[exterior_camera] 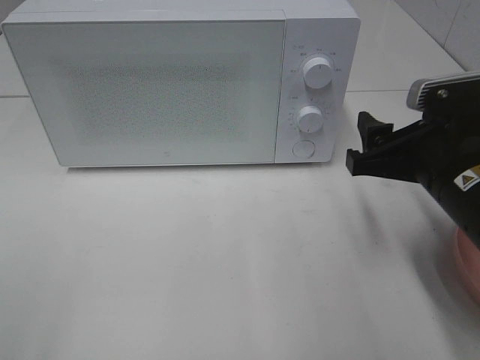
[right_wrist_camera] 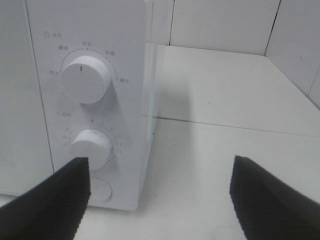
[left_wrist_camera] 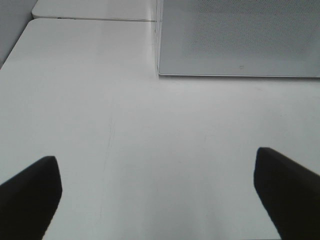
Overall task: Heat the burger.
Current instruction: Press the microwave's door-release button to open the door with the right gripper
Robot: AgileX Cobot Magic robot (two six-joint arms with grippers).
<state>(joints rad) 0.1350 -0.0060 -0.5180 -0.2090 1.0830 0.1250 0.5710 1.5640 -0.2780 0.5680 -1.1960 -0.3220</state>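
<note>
Burger: not made out in any view, so its place relative to either gripper cannot be told. Partly hidden: a rounded pink edge (exterior_camera: 470, 259) at 4 o'clock in the high view, cut by the frame border and overlapped by the right arm (exterior_camera: 450, 150); what it belongs to cannot be told. Left gripper (left_wrist_camera: 157, 197): seen only by its own wrist camera. Its two dark fingertips (left_wrist_camera: 30, 195) are set wide apart with nothing between them, above the bare white table (left_wrist_camera: 150, 125), with a lower corner of the microwave (left_wrist_camera: 240, 40) ahead. Right gripper (exterior_camera: 360, 145): black, jaws spread and empty, held above the table at 3 o'clock of the microwave, near its control panel and not touching it; the arm is cut off by the frame edge. Microwave: white, door shut, interior not visible through the speckled front. Controls, at the 3 o'clock end of the front: upper knob (exterior_camera: 318, 73), lower knob (exterior_camera: 309, 117), round button (exterior_camera: 303, 148). Writing: small grey characters ring both knobs, too blurred to read in either view. Label: yellow warning triangle (exterior_camera: 468, 180) on the right arm, its text illegible.
</note>
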